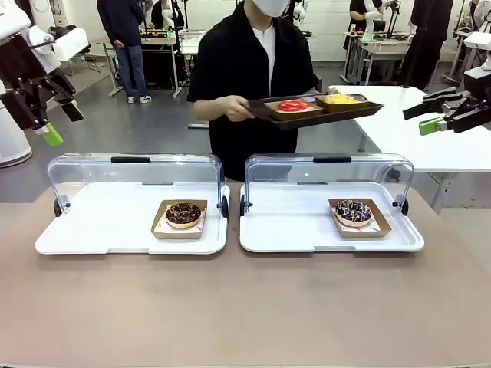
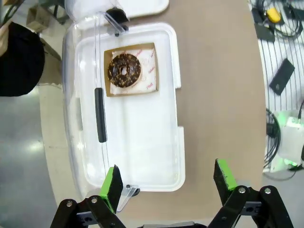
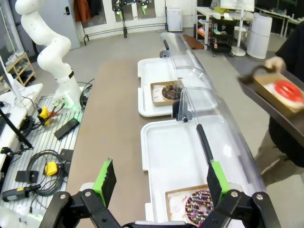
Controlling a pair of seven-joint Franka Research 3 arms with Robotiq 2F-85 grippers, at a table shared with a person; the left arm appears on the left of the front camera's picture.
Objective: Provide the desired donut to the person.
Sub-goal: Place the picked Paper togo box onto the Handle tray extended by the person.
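The person (image 1: 245,69) stands at the far side and holds a dark serving tray (image 1: 307,116) carrying a red-glazed donut (image 1: 292,106) and a yellow donut (image 1: 340,99). A chocolate donut (image 1: 183,214) in a cardboard tray lies in the left white case (image 1: 92,230). A chocolate donut with sprinkles (image 1: 354,212) lies in the right white case (image 1: 284,230). My left gripper (image 1: 63,123) hangs open, high at the far left, above the left case; below and to the right of its fingers is the chocolate donut (image 2: 124,70). My right gripper (image 1: 423,119) is open, high at the right, with the sprinkled donut (image 3: 199,207) well below it and to its left.
Both cases have clear domed lids (image 1: 134,172) swung open toward the far side, each with a black handle (image 2: 99,114). A white side table (image 1: 430,138) stands at the far right. The brown tabletop (image 1: 245,307) in front of the cases is bare. Cables and tools lie on a rack (image 3: 38,156) beside the table.
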